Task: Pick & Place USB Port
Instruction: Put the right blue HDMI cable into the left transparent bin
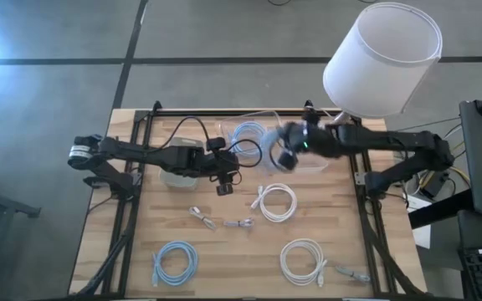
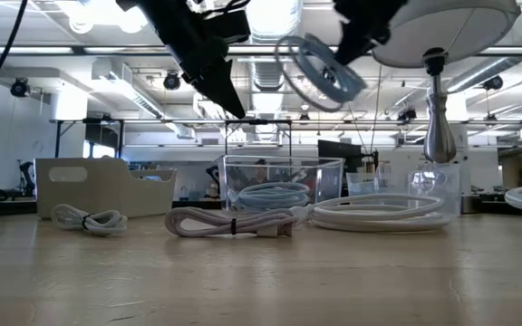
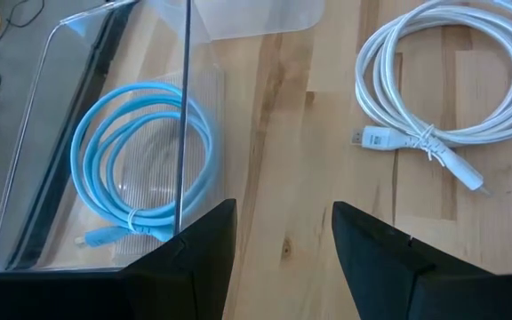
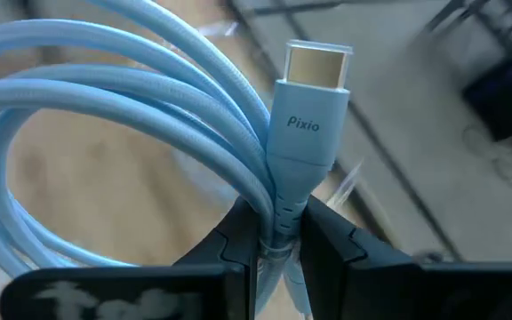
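Right gripper (image 4: 278, 244), raised above the counter (image 1: 224, 259), fingers pinching a coiled blue cable (image 4: 132, 116) just below its plug. Left gripper (image 3: 283, 258) hovers, fingers spread, beside the clear bin (image 3: 25, 213).

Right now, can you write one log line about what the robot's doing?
right gripper: shut on blue cable, lifted above table | left gripper: open, hovering near clear bin

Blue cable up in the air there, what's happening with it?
The right gripper is shut on a coiled light-blue cable, holding it above the far side of the table. Another blue coil already lies in the clear bin. The left gripper hovers open beside that bin, holding nothing. More coiled cables remain on the table.
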